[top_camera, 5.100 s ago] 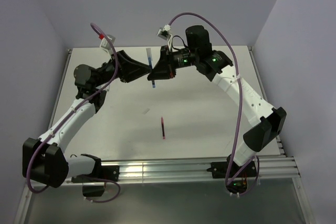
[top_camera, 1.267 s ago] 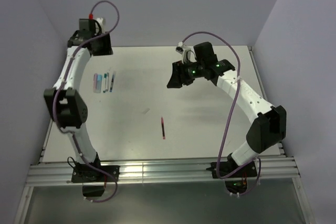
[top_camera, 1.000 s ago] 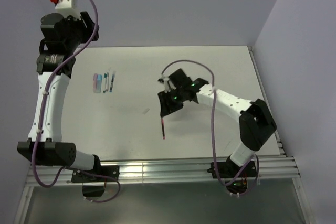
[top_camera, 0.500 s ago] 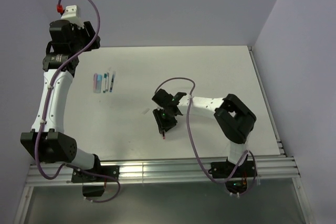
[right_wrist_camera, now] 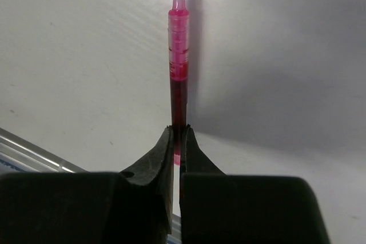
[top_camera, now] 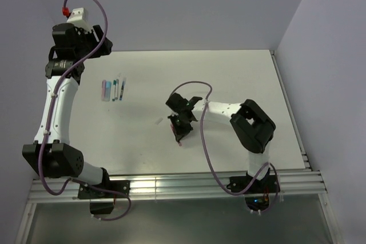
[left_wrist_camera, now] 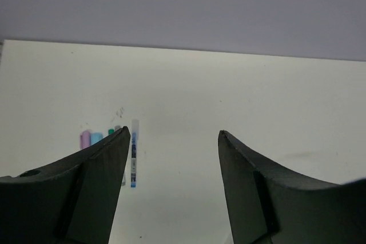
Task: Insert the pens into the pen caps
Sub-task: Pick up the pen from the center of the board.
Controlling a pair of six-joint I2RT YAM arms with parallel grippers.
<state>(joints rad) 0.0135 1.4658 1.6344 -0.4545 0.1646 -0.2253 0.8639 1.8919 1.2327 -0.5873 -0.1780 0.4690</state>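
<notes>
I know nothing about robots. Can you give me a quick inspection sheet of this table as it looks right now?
Surface: white matte table.
Job's things: red pen, uncapped, held by its rear end; row of pens and caps lying at the far left.
Clutter: one small pale speck near the middle, too small to identify.
Grippers: right gripper shut on the red pen; left gripper open, empty, raised.
Cables: a purple cable loops along each arm.
Surroundings: pale lilac walls; metal rail at the near edge.

Robot lab cell, white table (top_camera: 240, 78), aluminium rail (top_camera: 171, 183), plain lavender walls (top_camera: 189, 10)
</notes>
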